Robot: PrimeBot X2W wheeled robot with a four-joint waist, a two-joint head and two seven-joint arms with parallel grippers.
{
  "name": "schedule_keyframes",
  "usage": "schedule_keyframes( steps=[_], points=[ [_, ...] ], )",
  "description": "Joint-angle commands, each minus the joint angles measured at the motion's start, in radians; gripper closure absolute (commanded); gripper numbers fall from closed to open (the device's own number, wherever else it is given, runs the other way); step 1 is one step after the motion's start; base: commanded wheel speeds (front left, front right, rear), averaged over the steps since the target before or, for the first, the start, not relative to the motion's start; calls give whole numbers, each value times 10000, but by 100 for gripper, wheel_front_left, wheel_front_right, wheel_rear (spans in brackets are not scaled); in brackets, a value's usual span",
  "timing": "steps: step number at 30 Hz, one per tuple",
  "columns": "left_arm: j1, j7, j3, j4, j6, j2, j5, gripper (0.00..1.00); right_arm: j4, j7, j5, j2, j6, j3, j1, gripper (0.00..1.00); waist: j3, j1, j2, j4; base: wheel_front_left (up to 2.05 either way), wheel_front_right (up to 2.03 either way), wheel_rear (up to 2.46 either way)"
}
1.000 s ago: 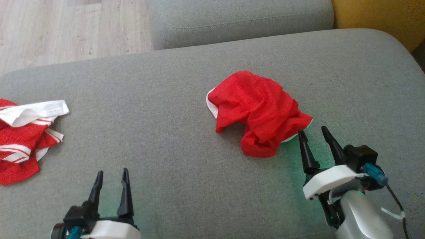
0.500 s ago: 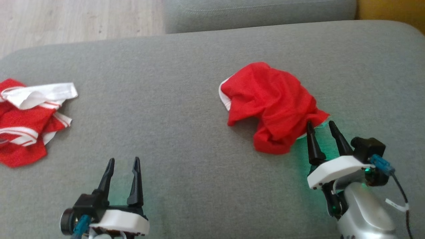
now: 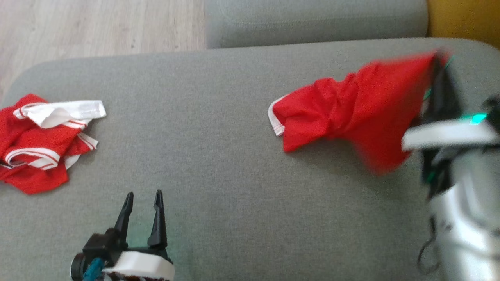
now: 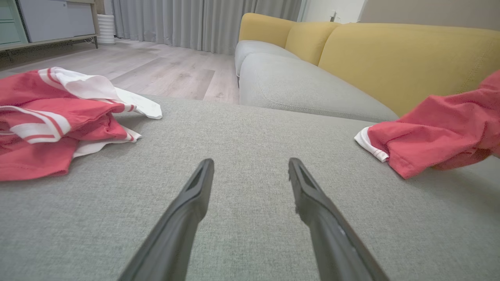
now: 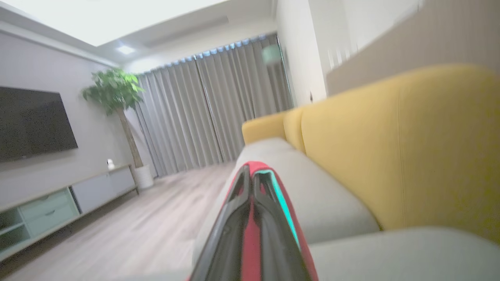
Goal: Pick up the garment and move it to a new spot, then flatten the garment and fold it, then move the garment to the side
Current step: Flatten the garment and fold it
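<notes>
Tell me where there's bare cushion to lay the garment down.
The grey cushion stretch between the striped pile and the lifted red garment is bare. The left edge is crowded by the pile, the right by the garment and right arm.

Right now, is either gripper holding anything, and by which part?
The right gripper is shut on the plain red fabric garment, pinching its raised right end; the other end rests on the grey sofa cushion. The open left gripper holds nothing.

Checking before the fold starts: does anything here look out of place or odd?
Nothing damaged. The garment hangs bunched from the shut right gripper, pinched by one corner, its white-trimmed end resting on the cushion. A second red-and-white garment lies crumpled at the cushion's left end.
</notes>
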Motion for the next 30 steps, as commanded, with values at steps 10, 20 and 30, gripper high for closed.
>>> schedule_keyframes(
  steps=[10, 20, 30],
  points=[
    [-69, -53, 14, -54, 67, 18, -621, 0, -1645, -65, 266, -873, -7, 1713, -3293, 100, -405, 0, 0, 122, 0, 0, 0],
    [-66, -53, -334, 185, 62, 18, -700, 0, -951, -65, 824, -261, -7, 2988, -4377, 100, -225, 0, 0, 1316, 0, 0, 0],
    [8, -53, -335, 88, 88, 18, -820, 0, 320, -65, 604, -736, -7, 2043, -3094, 100, -50, 0, 0, 1449, 0, 0, 0]
  ],
)
